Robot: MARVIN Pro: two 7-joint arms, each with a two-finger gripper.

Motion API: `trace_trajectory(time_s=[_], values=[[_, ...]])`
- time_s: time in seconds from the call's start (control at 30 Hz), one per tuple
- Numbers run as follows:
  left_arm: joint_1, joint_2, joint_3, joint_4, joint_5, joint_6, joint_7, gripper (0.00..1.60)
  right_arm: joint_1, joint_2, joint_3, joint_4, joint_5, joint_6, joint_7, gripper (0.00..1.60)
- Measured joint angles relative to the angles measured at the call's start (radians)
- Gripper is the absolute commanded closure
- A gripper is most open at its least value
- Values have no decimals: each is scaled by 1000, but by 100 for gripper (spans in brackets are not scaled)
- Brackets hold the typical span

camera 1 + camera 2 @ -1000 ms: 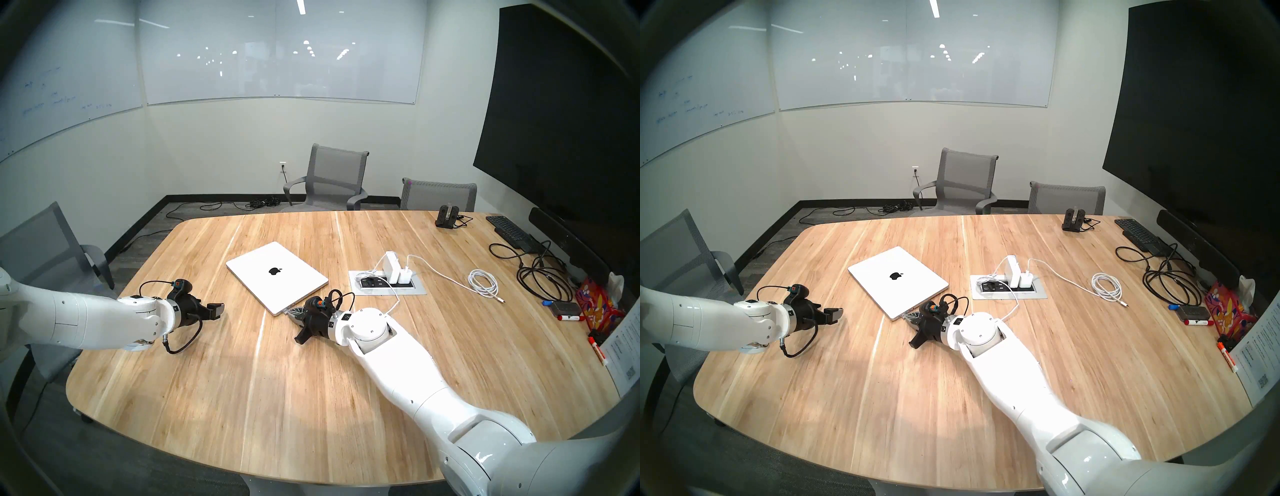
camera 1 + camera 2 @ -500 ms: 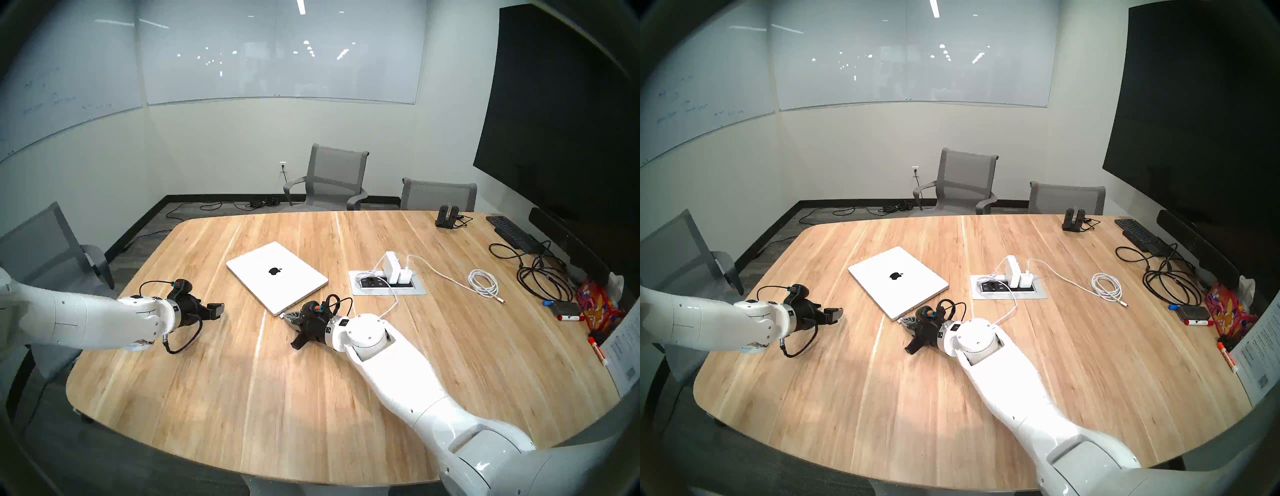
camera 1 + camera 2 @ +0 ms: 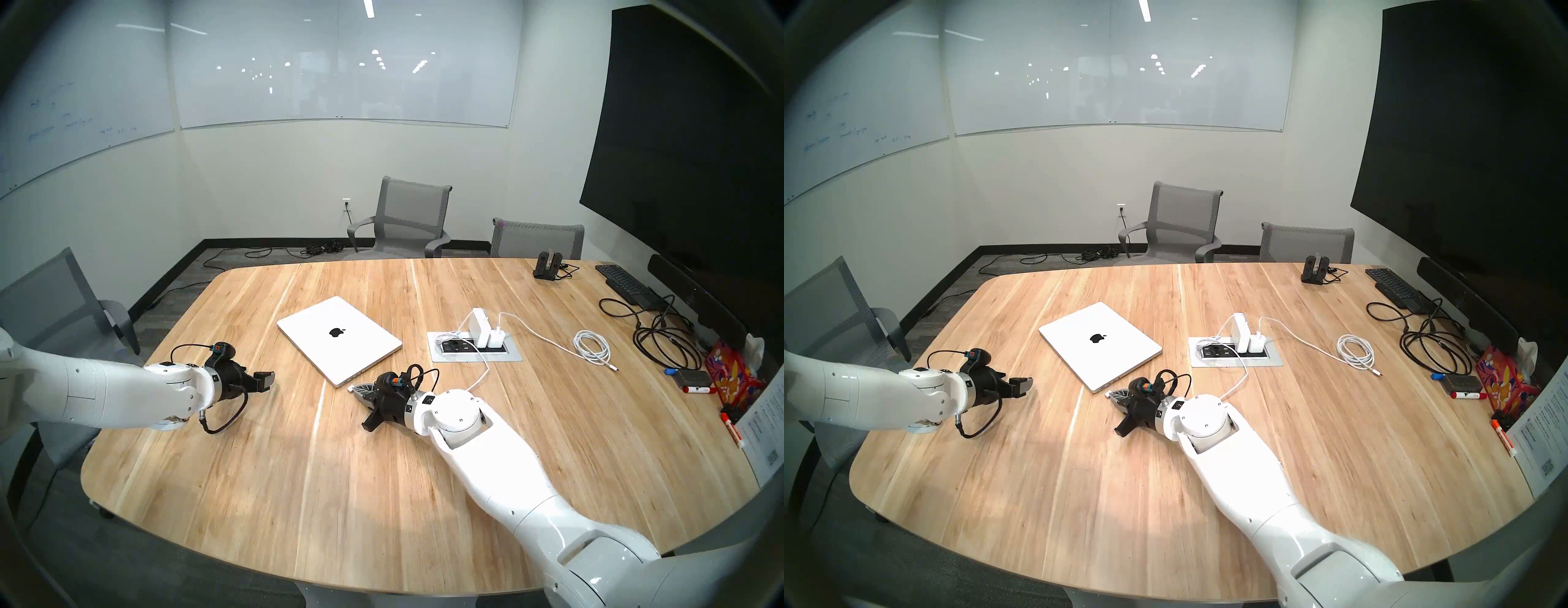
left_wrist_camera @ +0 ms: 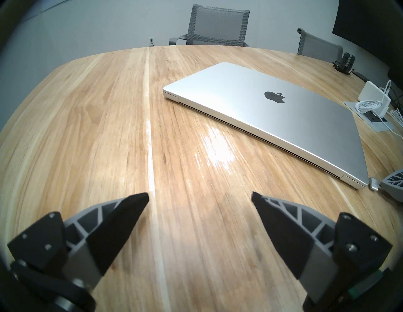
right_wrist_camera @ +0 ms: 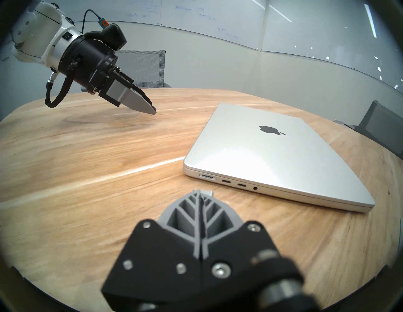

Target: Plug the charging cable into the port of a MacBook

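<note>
Right hand backed off from MacBook port edge, fingers clamped on charging cable connector, small gap to the port edge now. Left hand spread apart, hovering over bare surface.

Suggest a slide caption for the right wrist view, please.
Right gripper shut on charging cable, short of the MacBook.

One MacBook, three chairs, two white chargers.
</note>
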Motion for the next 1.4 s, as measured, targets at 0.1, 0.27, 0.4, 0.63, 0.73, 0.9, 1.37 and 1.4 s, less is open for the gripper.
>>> trace_trajectory(time_s=[0.1,0.27,0.4,0.63,0.73,0.9,1.37,1.4], values=[[0,0,0,0,0,0,0,0,5,-1,1,4,0,-1,5,160],[0,0,0,0,0,0,0,0,19,-9,0,25,-1,-3,14,160],[0,0,0,0,0,0,0,0,29,-15,-3,42,-3,-5,17,160],[0,0,0,0,0,0,0,0,42,-26,-11,64,-6,-11,11,160],[0,0,0,0,0,0,0,0,45,-29,-13,67,-7,-14,5,160],[0,0,0,0,0,0,0,0,48,-32,-16,68,-7,-17,-3,160],[0,0,0,0,0,0,0,0,57,-32,-17,61,-6,-20,-10,160],[0,0,0,0,0,0,0,0,60,-32,-17,63,-6,-20,-10,160]])
